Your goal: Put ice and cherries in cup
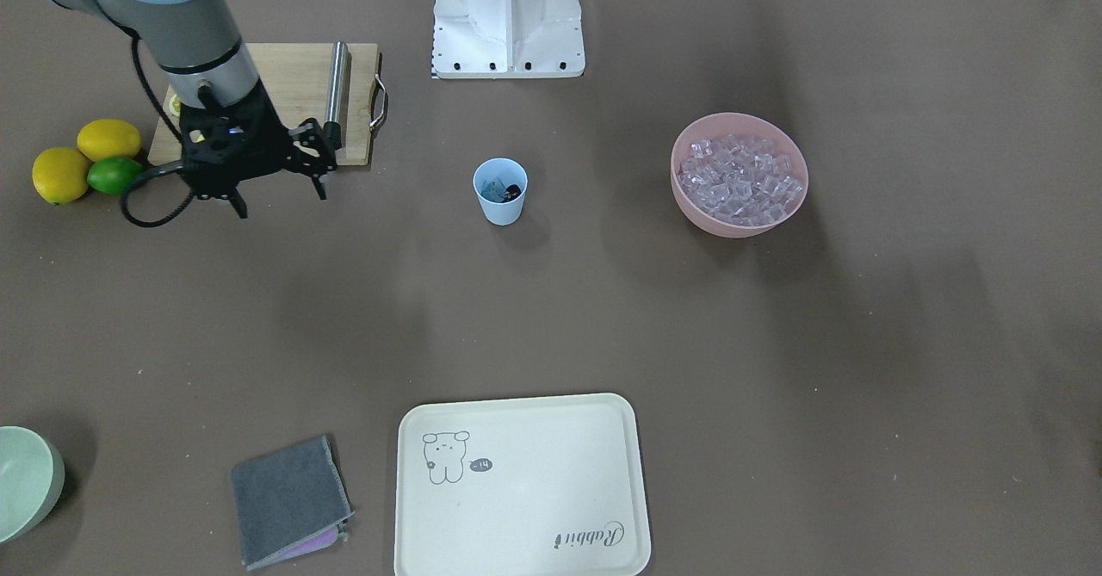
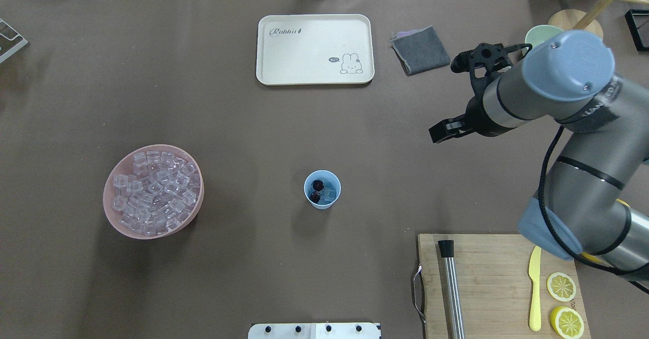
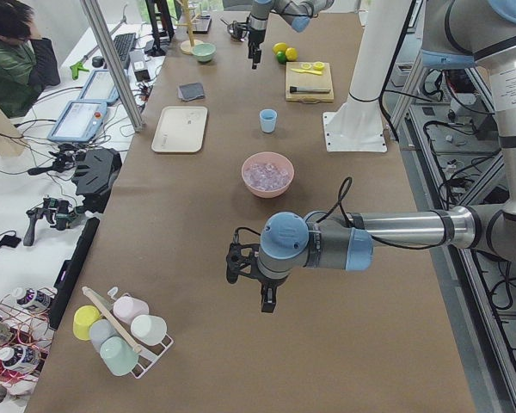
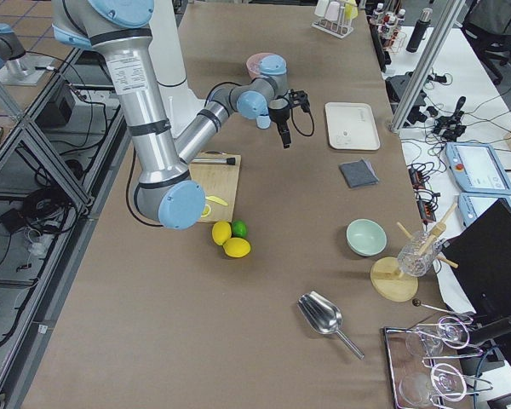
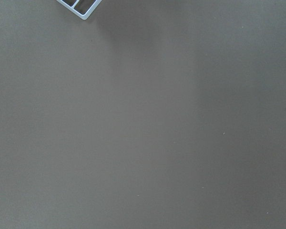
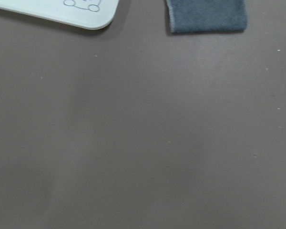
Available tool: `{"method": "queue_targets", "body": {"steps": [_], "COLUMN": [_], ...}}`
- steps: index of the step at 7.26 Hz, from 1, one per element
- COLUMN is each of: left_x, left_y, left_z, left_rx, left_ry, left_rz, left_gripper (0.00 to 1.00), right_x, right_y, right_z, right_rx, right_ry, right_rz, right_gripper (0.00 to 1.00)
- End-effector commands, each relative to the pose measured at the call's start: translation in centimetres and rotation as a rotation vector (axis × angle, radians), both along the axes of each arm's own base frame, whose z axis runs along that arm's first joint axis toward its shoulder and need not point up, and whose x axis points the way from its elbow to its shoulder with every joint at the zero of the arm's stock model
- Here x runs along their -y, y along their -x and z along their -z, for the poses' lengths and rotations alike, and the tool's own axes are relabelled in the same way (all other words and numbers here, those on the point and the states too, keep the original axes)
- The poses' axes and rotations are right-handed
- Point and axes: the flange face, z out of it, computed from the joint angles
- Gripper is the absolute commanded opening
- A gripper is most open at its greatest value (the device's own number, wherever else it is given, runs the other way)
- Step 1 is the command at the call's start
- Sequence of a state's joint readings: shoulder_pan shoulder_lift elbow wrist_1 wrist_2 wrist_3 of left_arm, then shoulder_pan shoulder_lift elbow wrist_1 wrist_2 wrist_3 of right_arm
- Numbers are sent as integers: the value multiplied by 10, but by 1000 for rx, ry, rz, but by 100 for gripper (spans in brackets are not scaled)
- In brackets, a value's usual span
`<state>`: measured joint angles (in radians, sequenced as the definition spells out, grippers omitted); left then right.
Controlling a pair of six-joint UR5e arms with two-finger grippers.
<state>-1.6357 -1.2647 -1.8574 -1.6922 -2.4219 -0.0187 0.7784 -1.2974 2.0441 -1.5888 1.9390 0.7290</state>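
The light blue cup (image 2: 322, 189) stands upright mid-table, also in the front view (image 1: 500, 190). Inside it lie dark red cherries (image 2: 317, 185) and a clear ice cube (image 2: 330, 193). Many more ice cubes (image 2: 154, 189) fill the pink bowl (image 2: 112, 212) to the cup's left. My right gripper (image 2: 447, 98) is open and empty, above bare table to the right of and beyond the cup; it also shows in the front view (image 1: 280, 197). My left gripper (image 3: 249, 284) shows only in the exterior left view, over bare table well short of the pink bowl; it is open.
A cream tray (image 2: 314, 73) and a grey cloth (image 2: 421, 50) lie at the far side. A cutting board (image 2: 487, 268) holds a metal rod (image 2: 451, 288), a yellow knife (image 2: 534, 288) and lemon halves (image 2: 561, 286). Lemons and a lime (image 1: 112, 175) and a green bowl (image 1: 21, 481) lie near the right arm.
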Motion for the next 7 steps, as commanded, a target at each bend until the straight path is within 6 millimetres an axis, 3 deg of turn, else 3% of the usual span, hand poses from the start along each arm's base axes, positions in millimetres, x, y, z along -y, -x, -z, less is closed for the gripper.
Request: {"method": "queue_targets", "body": {"steps": [1,3,5,6,7], "left_x": [30,30,32,32,32], "left_y": [-25,-34,-34,-34,-34], "left_z": [18,15,15,15,15], "left_rx": [56,40,38,38,38], "left_ry": [34,47,51,51,51], "left_rz": [16,2,4,2,2], "left_gripper": [98,98,98,98,98], "right_x": [16,-1,-22,-24,-26], "right_y": [-117,-226,-304,-343,-364], "right_z": [-76,-169,-268,-299,-310], "right_rx": [-69,-185,-251,-258,-252], "right_ry": [-13,-22,108,130,104], "right_rz": [77,127,109,92,119], "right_gripper": [100,100,100,100,100]}}
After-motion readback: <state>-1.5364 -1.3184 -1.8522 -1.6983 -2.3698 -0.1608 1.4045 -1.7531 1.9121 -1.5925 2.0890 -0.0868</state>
